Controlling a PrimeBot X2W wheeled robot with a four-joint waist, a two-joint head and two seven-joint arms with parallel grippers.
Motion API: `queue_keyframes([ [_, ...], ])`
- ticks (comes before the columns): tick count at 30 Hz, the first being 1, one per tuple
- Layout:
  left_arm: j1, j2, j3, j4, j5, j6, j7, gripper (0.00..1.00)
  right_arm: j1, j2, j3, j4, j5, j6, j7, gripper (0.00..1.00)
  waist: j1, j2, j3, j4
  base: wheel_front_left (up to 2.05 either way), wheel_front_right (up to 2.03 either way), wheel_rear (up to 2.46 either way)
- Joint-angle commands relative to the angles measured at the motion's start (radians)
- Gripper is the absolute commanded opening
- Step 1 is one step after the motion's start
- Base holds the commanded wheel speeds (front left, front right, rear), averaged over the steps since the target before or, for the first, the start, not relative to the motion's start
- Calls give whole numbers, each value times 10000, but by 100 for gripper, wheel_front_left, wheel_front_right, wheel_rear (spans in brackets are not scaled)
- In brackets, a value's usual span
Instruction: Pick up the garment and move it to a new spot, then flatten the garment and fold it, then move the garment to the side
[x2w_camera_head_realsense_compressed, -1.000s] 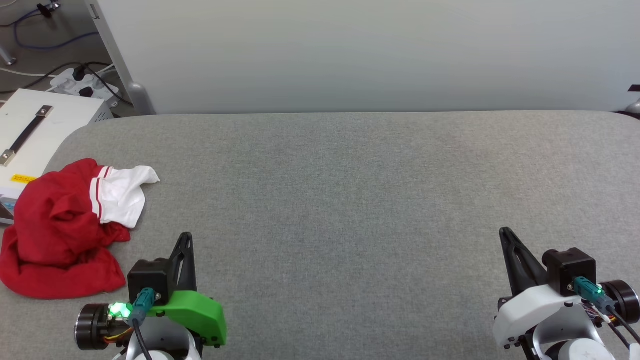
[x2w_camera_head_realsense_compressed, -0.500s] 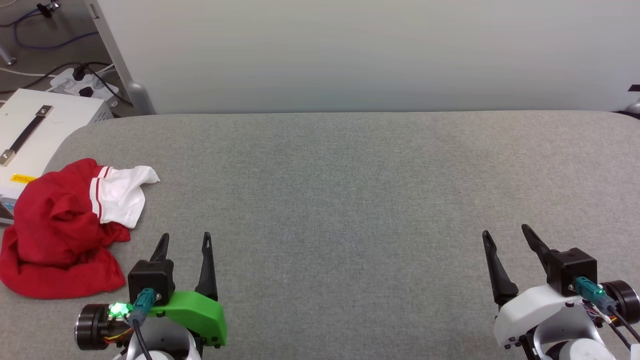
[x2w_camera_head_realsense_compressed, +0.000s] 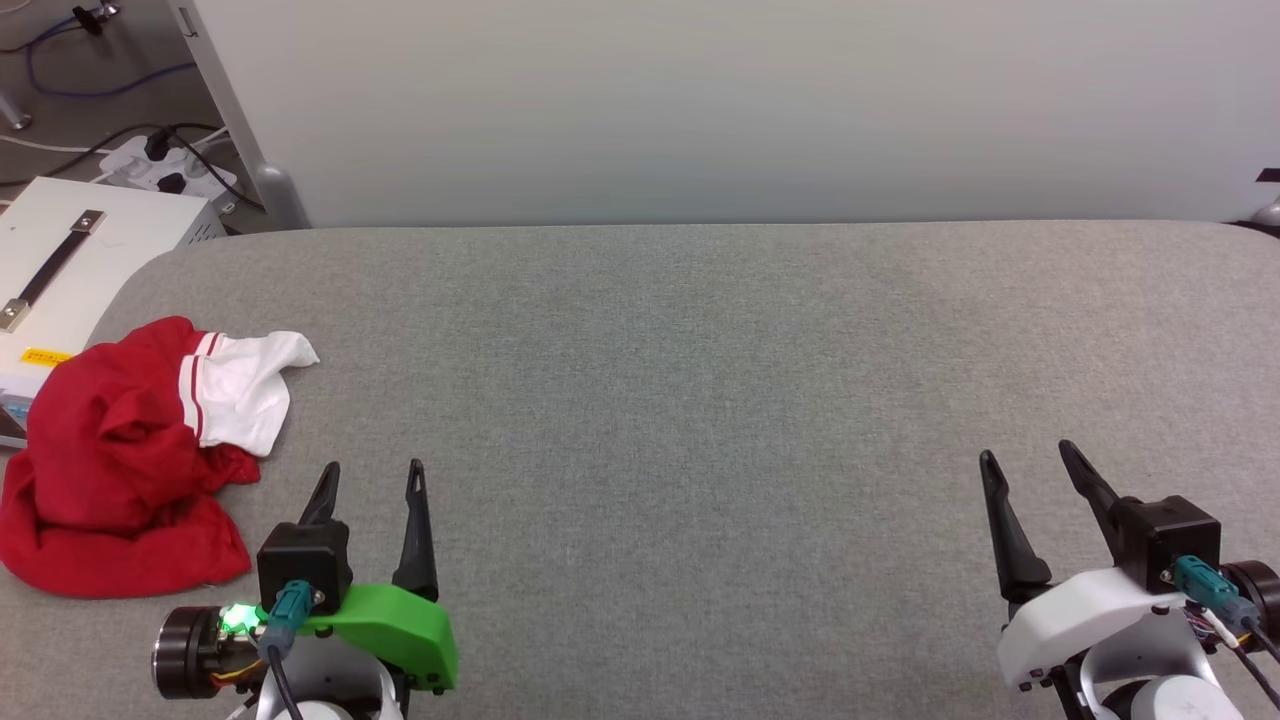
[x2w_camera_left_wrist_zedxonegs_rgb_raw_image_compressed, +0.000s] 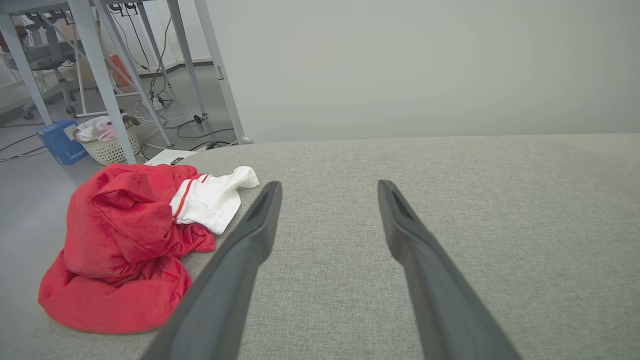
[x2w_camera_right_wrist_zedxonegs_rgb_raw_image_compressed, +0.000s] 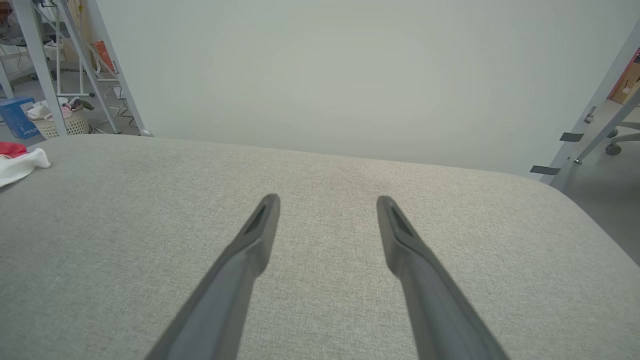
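One crumpled red-and-white garment (x2w_camera_head_realsense_compressed: 120, 460), heaped at far left edge of grey padded table (x2w_camera_head_realsense_compressed: 700, 380), next to white box (x2w_camera_head_realsense_compressed: 70, 260). Just right of it, left gripper (x2w_camera_head_realsense_compressed: 373, 466), fingers spread wide, gripping nothing. Well apart at far right, right gripper (x2w_camera_head_realsense_compressed: 1029, 450), likewise spread and empty.

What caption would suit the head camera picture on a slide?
Crumpled red-and-white shirt lies at the left end of the grey table; left gripper and right gripper sit open and empty.
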Motion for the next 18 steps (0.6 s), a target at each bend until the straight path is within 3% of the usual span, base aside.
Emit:
queue_keyframes([
  [1,-51,-7,-26,-39,-74,73,-121,100,16,0,-50,-84,134,-1,-109,100,0,0,0,1,0,0,0],
  [18,-39,-14,-121,-70,-268,69,-474,100,95,-1,-258,-274,571,-2,-458,100,0,0,1,12,0,0,0],
])
